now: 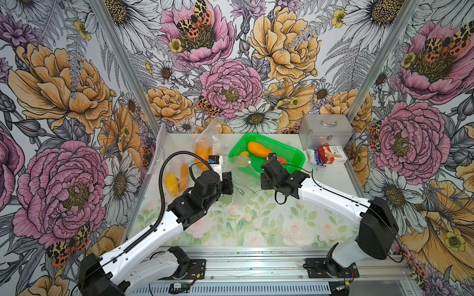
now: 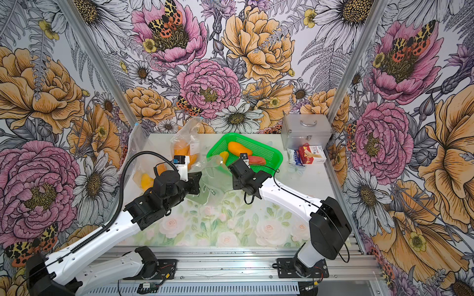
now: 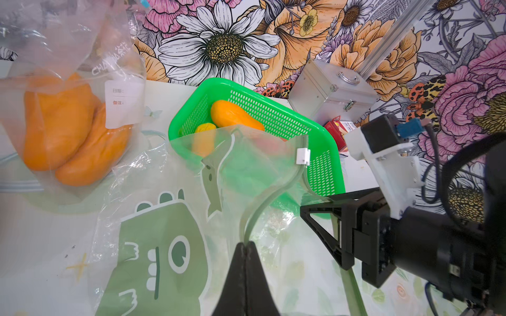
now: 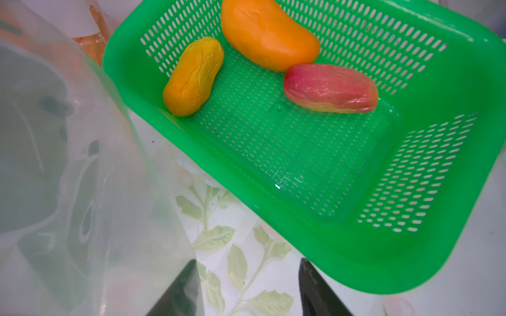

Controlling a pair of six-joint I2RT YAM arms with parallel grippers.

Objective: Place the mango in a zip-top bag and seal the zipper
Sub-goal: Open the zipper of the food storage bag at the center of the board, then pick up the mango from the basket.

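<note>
Floral tabletop carries a basket with the orange mango, yellow mango and red mango inside. Just beside the basket, the left gripper has its fingers pressed together, pinching the bag by its zipper rim. The right gripper hovers at the basket's rim, fingers spread.

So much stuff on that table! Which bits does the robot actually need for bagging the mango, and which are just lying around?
For the job: dinosaur-print zip-top bag, pinched in the left jaws; orange mango, yellow mango, red mango; green basket holding them.

Lying about: a filled mango bag, a second filled bag, silver metal case, red bandage box.
</note>
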